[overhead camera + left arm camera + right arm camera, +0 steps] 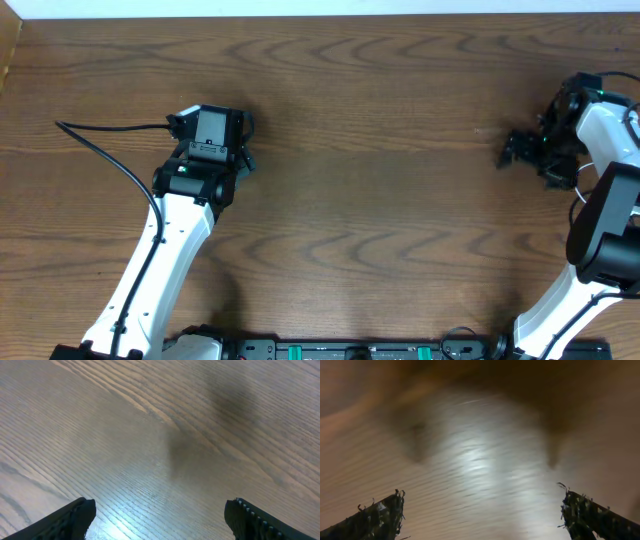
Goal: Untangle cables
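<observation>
**Two robot arms poised over a wooden table, pincers wide**

A brown wood-grain table (350,200) fills the overhead view, with a white-and-black robot arm on either side. The left arm (165,250) rises from the table's near edge and angles toward the middle of its left half. The right arm (600,230) climbs from the near right corner and bends along the table's right edge.

The left gripper (160,507) hangs over the table's left half, pointing down at the wood. Its jaws are spread wide apart, with only grain and a soft shadow between them. The right gripper (482,495), close to the table's right edge, is likewise spread wide and holds nothing. Its wrist camera shows blurred tabletop with a bright patch of glare.

A black wire (110,128) belonging to the left arm swings out from the wrist toward the table's left edge, then curves back along the arm. The left fingers (65,522) appear as two dark ribbed tips at the bottom corners of the wrist view. The right fingers (377,515) show ragged, flecked edges.

The cables cannot be made out in either wrist view. From overhead, the dark cluster around the right wrist at the table's right edge is too small to tell cord from hardware. Both wrist views show tabletop alone.
</observation>
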Robot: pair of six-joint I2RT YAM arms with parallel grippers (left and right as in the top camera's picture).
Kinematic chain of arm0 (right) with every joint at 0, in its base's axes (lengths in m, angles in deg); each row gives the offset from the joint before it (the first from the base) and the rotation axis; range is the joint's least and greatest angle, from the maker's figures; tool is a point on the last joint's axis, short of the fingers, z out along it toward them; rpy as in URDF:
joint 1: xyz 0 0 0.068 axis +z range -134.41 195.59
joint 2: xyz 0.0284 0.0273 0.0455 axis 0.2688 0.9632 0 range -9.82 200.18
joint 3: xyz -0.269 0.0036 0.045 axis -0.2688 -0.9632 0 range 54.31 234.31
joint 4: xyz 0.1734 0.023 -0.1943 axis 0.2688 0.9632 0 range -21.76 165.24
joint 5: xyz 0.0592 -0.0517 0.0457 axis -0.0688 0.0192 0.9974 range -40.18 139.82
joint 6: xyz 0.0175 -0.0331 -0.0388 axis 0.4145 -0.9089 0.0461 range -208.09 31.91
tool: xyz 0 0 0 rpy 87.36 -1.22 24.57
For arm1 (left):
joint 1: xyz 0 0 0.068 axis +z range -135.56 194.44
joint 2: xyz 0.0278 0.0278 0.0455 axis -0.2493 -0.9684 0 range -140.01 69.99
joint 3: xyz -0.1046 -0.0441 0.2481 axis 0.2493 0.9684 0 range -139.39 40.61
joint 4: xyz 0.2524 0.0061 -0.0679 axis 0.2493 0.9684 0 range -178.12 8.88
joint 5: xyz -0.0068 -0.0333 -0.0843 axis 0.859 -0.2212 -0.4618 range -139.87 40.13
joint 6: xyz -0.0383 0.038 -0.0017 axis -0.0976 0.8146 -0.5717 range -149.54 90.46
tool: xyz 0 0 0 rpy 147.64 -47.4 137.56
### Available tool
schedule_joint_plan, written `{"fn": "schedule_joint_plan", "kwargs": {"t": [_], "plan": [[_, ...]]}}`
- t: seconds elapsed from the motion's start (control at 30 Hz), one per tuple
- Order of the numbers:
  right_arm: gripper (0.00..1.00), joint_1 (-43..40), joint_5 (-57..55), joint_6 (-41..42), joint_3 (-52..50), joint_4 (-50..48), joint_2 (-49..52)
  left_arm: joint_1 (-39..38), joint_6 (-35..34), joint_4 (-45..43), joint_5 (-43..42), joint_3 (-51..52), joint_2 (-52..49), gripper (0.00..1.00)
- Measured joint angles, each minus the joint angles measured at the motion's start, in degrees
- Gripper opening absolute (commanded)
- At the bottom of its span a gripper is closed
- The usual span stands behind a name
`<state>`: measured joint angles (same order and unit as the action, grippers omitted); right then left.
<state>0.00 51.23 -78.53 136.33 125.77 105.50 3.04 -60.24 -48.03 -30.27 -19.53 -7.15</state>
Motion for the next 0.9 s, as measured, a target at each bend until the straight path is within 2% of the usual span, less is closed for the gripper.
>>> {"fn": "schedule_joint_plan", "kwargs": {"t": [0.2,0.47,0.9], "plan": [[0.99,-0.5,-8.3,-4.4,-0.8,-2.6,0.0,0.0,0.0,0.0,0.0,0.0,0.0,0.87],[0.99,-1.2,-11.3,-12.2,-1.9,-3.7,0.0,0.0,0.0,0.0,0.0,0.0,0.0,0.87],[0.99,-1.2,-1.9,-22.4,-2.1,-6.4,0.0,0.0,0.0,0.0,0.0,0.0,0.0,0.87]]}}
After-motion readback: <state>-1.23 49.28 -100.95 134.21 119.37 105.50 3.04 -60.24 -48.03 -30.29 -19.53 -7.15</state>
